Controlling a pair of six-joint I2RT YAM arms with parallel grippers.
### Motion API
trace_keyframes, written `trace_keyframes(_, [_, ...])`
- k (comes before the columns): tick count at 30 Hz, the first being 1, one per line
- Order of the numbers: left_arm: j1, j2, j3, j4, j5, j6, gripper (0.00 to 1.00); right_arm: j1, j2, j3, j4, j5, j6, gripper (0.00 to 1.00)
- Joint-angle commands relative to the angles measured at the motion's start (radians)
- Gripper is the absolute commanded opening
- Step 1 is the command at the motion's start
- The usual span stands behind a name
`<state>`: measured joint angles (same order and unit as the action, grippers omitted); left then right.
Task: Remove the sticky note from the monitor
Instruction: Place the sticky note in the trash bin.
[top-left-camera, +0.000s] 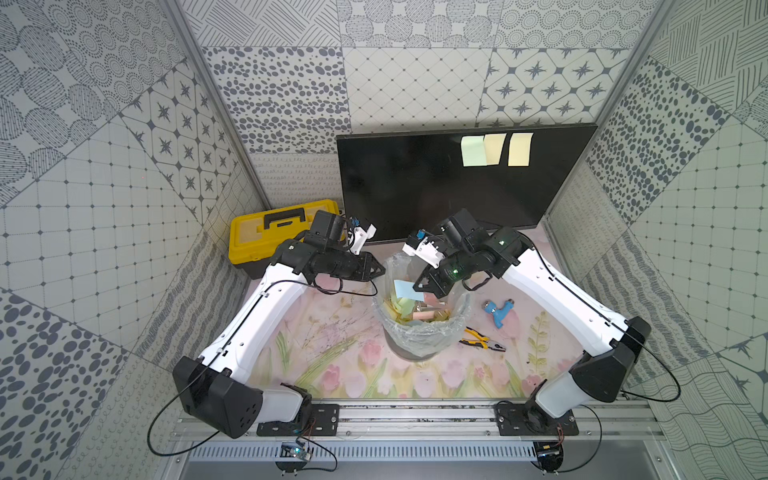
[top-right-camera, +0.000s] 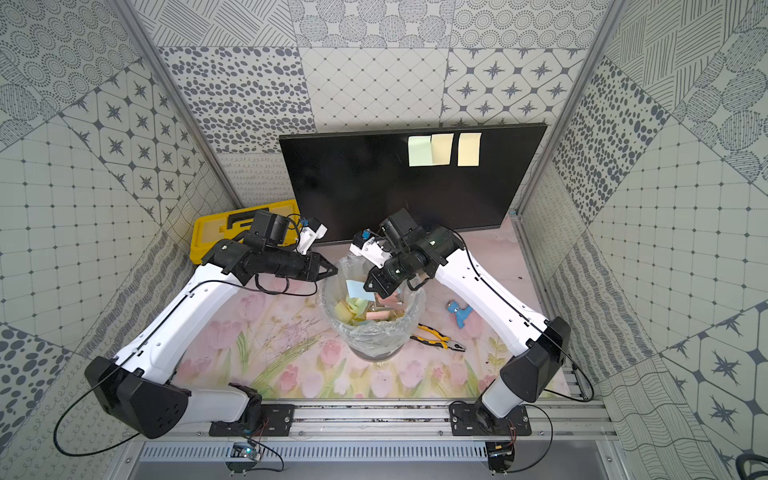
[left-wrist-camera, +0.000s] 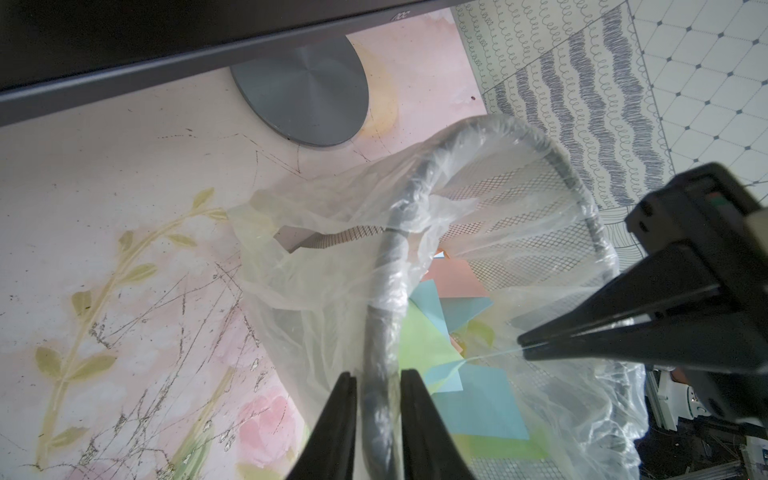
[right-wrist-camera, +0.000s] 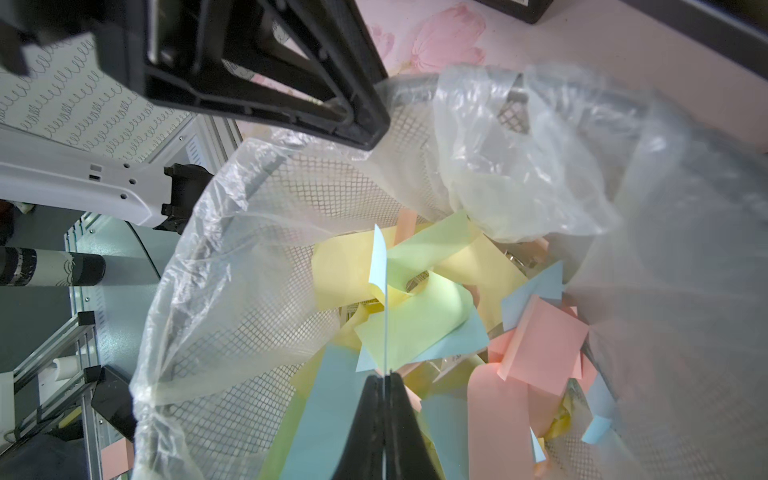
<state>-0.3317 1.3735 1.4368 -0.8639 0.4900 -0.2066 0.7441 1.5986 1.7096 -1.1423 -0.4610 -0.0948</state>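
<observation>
Far L on my feed, a yellow toolbox (top-left-camera: 249, 243) w/ black handle sits at the back of the floral worktop (top-left-camera: 332, 357), partly behind the L arm. L pincer (top-left-camera: 381, 271) is at the left side of the mesh wastebasket (top-left-camera: 409, 347). On the L wrist cam its fingers (left-wrist-camera: 338, 428) straddle the plastic-lined rim and look pressed on it from both sides, so I read it as clamped on the rim. Basket stands mid-worktop, clear liner folded over the edge, w/ loose green, yellow, blue and pink notes inside. R pincer (top-left-camera: 416, 286) hangs over the basket mouth, jaws together on a blue sticky note (top-left-camera: 404, 289); R wrist cam shows it edge-on, pinched by one edge above the pile. The monitor (top-left-camera: 415, 183) stands at the back, screen dark. Near its top R: a green sticky note (top-left-camera: 473, 151) touching a yellow sticky note (top-left-camera: 495, 148), then a second yellow sticky note (top-left-camera: 520, 149) just beside, small gap between. R of the basket, yellow-handled pliers (top-left-camera: 482, 340) lie on the worktop, w/ a blue T-shaped fitting (top-left-camera: 497, 312) near them.
</observation>
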Motion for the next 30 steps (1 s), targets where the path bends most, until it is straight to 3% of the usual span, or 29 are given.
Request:
trace_keyframes(1, [-0.001, 0.000, -0.004, 0.017, 0.009, 0.019, 0.24, 0.031, 0.035, 0.032, -0.027, 0.013, -0.037, 0.00])
trace_keyframes(8, [-0.001, -0.008, -0.028, 0.032, 0.009, 0.014, 0.24, 0.064, 0.069, 0.013, -0.028, 0.065, -0.034, 0.00])
trace_keyframes(15, [-0.001, -0.011, -0.027, 0.034, 0.003, 0.017, 0.24, 0.066, 0.053, 0.024, -0.037, 0.180, -0.045, 0.35])
trace_keyframes(30, [-0.001, -0.031, -0.043, 0.049, -0.017, 0.011, 0.26, 0.073, 0.006, 0.076, -0.030, 0.242, -0.059, 0.70])
